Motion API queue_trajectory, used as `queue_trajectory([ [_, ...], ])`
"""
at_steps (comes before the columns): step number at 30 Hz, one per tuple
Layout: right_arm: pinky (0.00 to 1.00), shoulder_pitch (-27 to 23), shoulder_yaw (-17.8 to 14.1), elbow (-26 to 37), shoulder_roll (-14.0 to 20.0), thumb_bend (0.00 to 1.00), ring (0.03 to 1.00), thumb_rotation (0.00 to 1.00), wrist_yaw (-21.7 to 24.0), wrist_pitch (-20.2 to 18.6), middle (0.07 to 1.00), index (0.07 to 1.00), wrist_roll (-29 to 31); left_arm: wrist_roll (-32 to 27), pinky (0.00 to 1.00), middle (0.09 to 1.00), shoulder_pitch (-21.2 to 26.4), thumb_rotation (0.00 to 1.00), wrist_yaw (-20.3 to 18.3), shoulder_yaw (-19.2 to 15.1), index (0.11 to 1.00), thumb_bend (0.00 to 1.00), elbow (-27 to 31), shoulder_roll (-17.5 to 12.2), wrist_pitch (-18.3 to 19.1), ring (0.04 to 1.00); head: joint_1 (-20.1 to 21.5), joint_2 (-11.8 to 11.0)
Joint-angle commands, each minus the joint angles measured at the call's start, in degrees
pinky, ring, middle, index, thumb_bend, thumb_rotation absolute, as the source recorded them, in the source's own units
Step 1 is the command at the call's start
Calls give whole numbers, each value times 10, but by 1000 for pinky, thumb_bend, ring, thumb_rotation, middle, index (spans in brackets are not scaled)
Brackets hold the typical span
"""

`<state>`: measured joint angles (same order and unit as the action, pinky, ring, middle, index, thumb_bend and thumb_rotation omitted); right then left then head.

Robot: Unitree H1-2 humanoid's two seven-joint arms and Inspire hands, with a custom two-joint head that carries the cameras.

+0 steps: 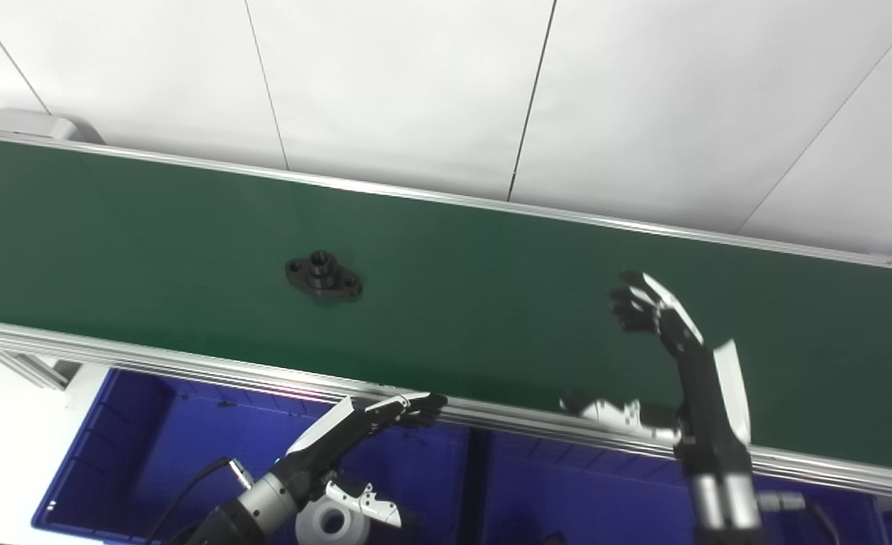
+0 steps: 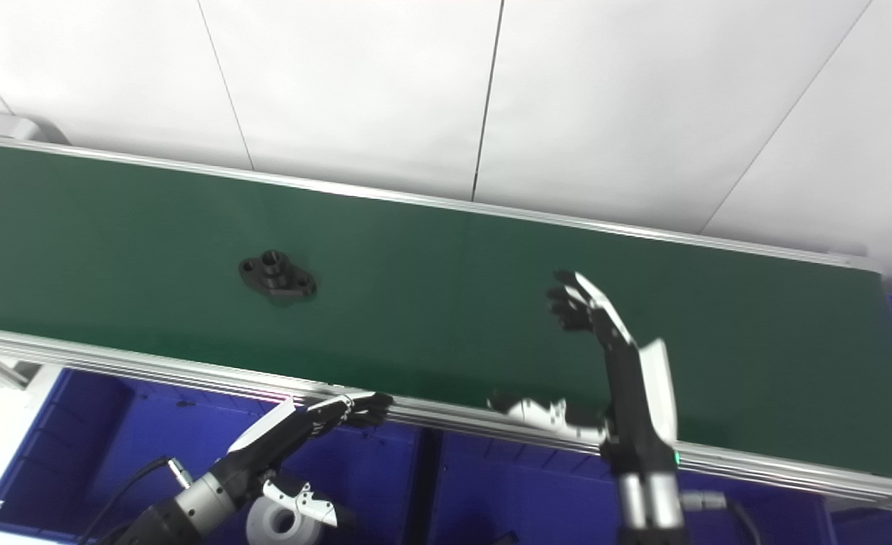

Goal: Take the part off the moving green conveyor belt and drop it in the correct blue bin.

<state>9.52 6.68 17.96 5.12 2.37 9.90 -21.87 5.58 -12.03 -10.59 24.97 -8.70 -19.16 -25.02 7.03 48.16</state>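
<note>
A small black flanged part [image 1: 323, 276] lies on the green conveyor belt [image 1: 491, 303], left of centre. My right hand [image 1: 662, 356] is raised over the belt's right half, open, fingers spread and thumb stretched leftward, holding nothing. It is well to the right of the part. My left hand [image 1: 363, 431] hovers low over the blue bin [image 1: 135, 446] just below the belt's near rail, fingers extended and open, empty. A white ring-shaped part [image 1: 330, 521] rests in that bin under the left hand.
A second blue bin [image 1: 582, 492] sits to the right of the first, under the right forearm. The belt's aluminium rail [image 1: 188, 362] runs along the near edge. A white panelled wall stands behind the belt.
</note>
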Motion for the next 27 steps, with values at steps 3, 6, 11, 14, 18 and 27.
queue_trajectory([
  [3,651,-48,16,13,-9,844,721,326,20,-49,757,840,-21,3,817,851,13,241,-2,-6,854,866,6,-3,-19,842,2,-2],
  [6,648,-83,29,14,-12,844,715,313,32,-84,759,838,-49,6,836,850,16,237,-2,-5,853,864,5,-6,-19,850,6,-3],
  [11,627,-138,48,0,-15,851,696,338,47,-121,748,835,-89,-2,845,851,20,220,-12,-7,849,865,2,-12,-19,851,22,-7],
  [14,597,-161,57,-5,-23,852,681,324,56,-152,745,835,-105,-1,836,848,23,206,-14,-8,849,865,-1,-15,-19,844,33,-10],
  [18,600,-187,72,-12,-24,846,686,341,69,-185,746,844,-133,5,824,843,26,201,-10,-6,850,861,-2,-18,-19,835,34,-11],
  [27,608,-234,112,-61,-35,857,682,356,84,-225,730,843,-172,9,821,839,29,186,-7,0,849,861,-3,-18,-19,831,28,-11],
])
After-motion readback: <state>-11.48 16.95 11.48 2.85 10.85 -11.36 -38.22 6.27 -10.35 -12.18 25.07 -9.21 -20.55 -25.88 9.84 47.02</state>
